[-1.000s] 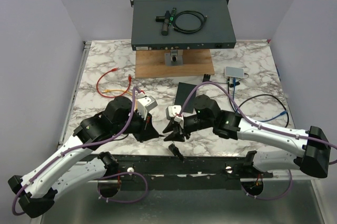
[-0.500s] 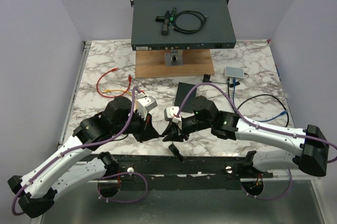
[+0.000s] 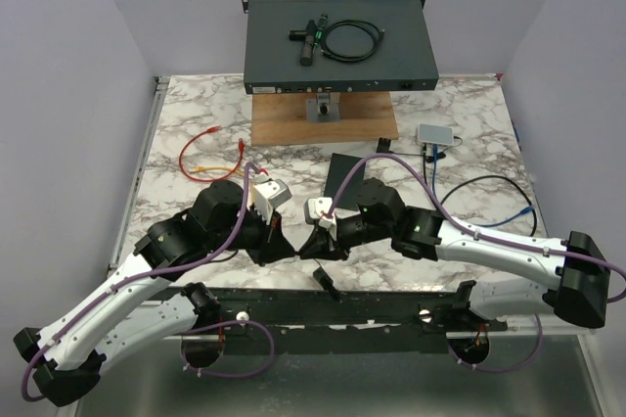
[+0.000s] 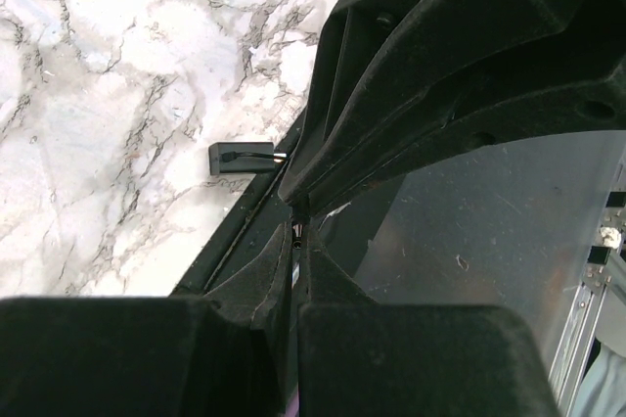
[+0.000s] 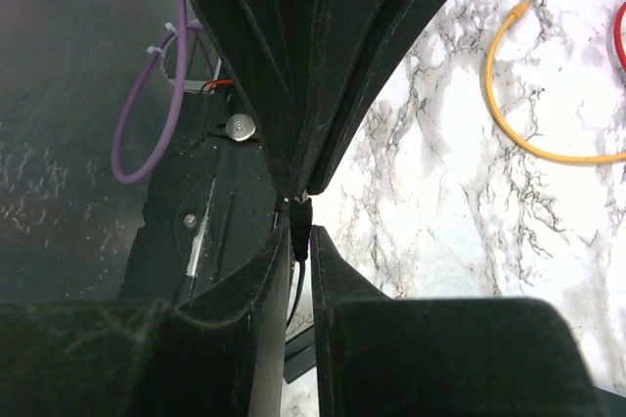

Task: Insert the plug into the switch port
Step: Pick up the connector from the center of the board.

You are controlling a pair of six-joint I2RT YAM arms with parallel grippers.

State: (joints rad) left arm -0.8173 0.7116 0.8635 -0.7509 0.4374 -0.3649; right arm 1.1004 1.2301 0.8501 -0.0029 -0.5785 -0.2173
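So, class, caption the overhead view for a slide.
Left end effector and right end effector meet at the near edge of the table, far from the switch.

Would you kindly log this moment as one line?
left tool shut | right tool jaws narrow, grip unclear | tools tip to tip at near table edge | black connector lying on table, far from switch

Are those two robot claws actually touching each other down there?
Cannot tell. In the overhead view the left gripper and right gripper sit tip to tip, but their dark fingers blend together. Neither wrist view shows clear contact or a gap.
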